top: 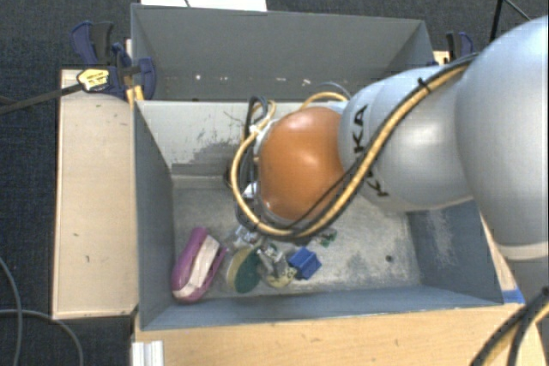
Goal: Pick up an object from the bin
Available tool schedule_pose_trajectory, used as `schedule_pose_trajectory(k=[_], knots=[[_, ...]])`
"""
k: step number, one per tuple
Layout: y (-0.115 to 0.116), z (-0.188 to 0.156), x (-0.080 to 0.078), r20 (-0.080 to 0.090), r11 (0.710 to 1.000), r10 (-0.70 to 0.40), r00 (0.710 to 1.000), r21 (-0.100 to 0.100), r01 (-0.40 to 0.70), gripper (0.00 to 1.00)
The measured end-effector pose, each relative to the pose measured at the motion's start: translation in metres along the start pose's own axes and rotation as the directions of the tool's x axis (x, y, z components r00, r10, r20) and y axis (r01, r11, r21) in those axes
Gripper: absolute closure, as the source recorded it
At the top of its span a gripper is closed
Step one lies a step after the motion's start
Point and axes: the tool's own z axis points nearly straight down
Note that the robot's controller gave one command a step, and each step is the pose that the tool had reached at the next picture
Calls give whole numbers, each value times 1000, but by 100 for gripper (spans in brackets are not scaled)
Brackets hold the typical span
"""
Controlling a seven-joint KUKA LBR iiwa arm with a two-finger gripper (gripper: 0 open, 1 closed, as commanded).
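Bin (197, 137), grey metal.
Contents along near wall: purple-and-white oblong (196, 263); dark green disc (245, 272); small blue block (303, 263).
Tool (264, 255): low between disc and block; open or closed, cannot tell.
Status: all items on bin floor; pick judged outstanding, grasp and lift remaining.

From where I stand, the dull grey metal bin (197, 141) shows pale scuffs on its floor. In it lie a purple-and-white oblong thing (196, 266), a dark green oval piece (246, 273) and a small bright blue block (304, 263). The arm's rounded wrist cover (296, 159) is glossy orange, and its looping cables (403, 111) are yellow and black.
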Motion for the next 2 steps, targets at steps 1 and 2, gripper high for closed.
schedule_pose_trajectory(k=[1, 2], knots=[[-1, -41, -1, 2, 1000, 13, 1000, 2, -13, 100], [-1, -79, -3, 2, 1000, 25, 1000, 2, -25, 100]])
